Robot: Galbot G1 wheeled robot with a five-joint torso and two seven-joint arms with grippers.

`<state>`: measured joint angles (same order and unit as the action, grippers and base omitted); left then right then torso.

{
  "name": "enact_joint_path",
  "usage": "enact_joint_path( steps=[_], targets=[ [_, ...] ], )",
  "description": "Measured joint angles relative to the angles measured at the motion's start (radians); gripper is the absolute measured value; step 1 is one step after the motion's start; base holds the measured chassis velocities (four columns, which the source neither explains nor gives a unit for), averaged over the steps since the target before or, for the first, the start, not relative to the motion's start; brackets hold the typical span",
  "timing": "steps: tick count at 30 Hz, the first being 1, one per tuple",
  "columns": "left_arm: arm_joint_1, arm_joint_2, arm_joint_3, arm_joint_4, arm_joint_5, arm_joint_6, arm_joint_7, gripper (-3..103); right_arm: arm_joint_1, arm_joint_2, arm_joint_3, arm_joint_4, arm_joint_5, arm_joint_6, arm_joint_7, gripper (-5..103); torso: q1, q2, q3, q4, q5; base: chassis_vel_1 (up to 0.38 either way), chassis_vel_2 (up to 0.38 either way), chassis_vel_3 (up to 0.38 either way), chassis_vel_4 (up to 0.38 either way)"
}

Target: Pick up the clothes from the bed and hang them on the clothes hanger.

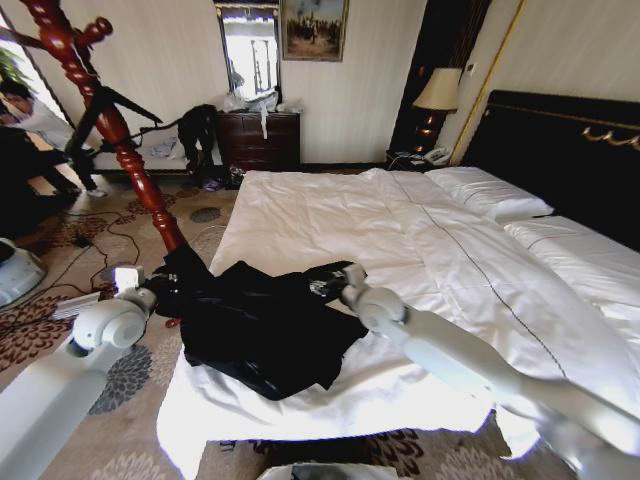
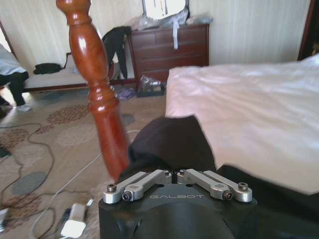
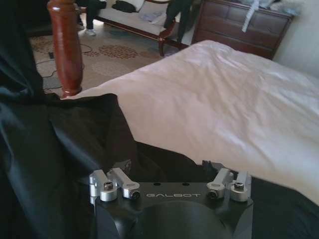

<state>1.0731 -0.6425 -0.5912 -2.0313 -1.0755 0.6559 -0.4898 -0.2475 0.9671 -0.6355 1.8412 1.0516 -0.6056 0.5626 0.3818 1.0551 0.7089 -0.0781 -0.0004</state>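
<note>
One black coat [image 1: 262, 335] lies crumpled on the near corner of the bed [image 1: 400, 240], spread over the white duvet with part of it hanging toward the carpet on the robot's left. One red-brown wooden coat stand [image 1: 120, 135] leans across the left of the head view, its turned pole running down to the coat's edge beside the bed corner; its knobbed pegs show at the top.

Both arms reach in to the coat. The left gripper [image 1: 165, 290] sits at the coat's left edge, just beside the foot of the stand's pole. In the left wrist view its linkages are folded inward and black fabric [image 2: 169, 142] bunches directly ahead of the gripper [image 2: 175, 172], but the fingertips are hidden, so I cannot tell whether it grips the cloth. The right gripper [image 1: 335, 285] is moving above the coat's upper right edge on the duvet. In the right wrist view its linkages [image 3: 172, 177] stand spread apart over the dark fabric [image 3: 60, 149]; the jaws are open, so it is not gripping the cloth.

Two white pillows [image 1: 490, 190] lie at the black headboard [image 1: 560, 150]. One lamp [image 1: 437, 95] stands on the bedside table, and one dark wooden dresser [image 1: 258, 140] stands against the far wall.
</note>
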Motion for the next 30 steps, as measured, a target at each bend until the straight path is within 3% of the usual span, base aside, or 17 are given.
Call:
enact_joint_path(
  steps=[2, 3, 4, 7, 12, 22, 30],
  targets=[
    [-0.023, 0.009, -0.013, -0.007, -0.029, 0.001, -0.003, 0, 0.047, 0.053, -0.056, -0.038, -0.015, 0.037, 0.003, 86, 0.0, 0.0, 0.0, -0.0001, 0.0005, 0.0, 0.0, 0.0, 0.0],
    [-0.031, 0.014, -0.02, -0.008, -0.037, 0.002, -0.003, 0, 0.073, 0.093, -0.081, -0.071, -0.018, 0.053, 0.001, 96, 0.0, 0.0, 0.0, -0.0002, 0.0003, 0.0, 0.0, 0.0, 0.0],
    [-0.031, 0.014, -0.02, -0.008, -0.037, 0.002, -0.003, 0, 0.073, 0.093, -0.081, -0.071, -0.018, 0.053, 0.001, 96, 0.0, 0.0, 0.0, -0.0002, 0.0003, 0.0, 0.0, 0.0, 0.0],
    [-0.036, 0.017, -0.017, -0.01, -0.034, 0.005, -0.003, 0, 0.126, 0.228, -0.131, -0.191, -0.006, 0.064, 0.001, 100, 0.0, 0.0, 0.0, 0.0011, 0.0002, 0.0, 0.0, 0.0, 0.0],
    [-0.035, -0.009, -0.005, -0.006, -0.018, 0.007, -0.001, 0, 0.166, 0.336, -0.174, -0.349, 0.009, 0.034, -0.022, 100, 0.0, 0.0, 0.0, 0.0, -0.0001, 0.0, 0.0, 0.0, 0.0],
    [-0.038, -0.008, -0.019, -0.02, -0.023, 0.007, 0.014, 0, 0.224, 0.45, -0.212, -0.602, -0.034, -0.014, -0.144, 100, 0.0, 0.0, 0.0, 0.0001, 0.0002, 0.0, 0.0, 0.0, 0.0],
    [-0.04, -0.006, -0.022, -0.028, -0.026, 0.008, 0.016, 0, 0.218, 0.553, -0.188, -0.832, -0.074, -0.022, -0.185, 100, 0.0, 0.0, 0.0, 0.0004, 0.0002, 0.0, 0.0, 0.0, 0.0]
  ],
)
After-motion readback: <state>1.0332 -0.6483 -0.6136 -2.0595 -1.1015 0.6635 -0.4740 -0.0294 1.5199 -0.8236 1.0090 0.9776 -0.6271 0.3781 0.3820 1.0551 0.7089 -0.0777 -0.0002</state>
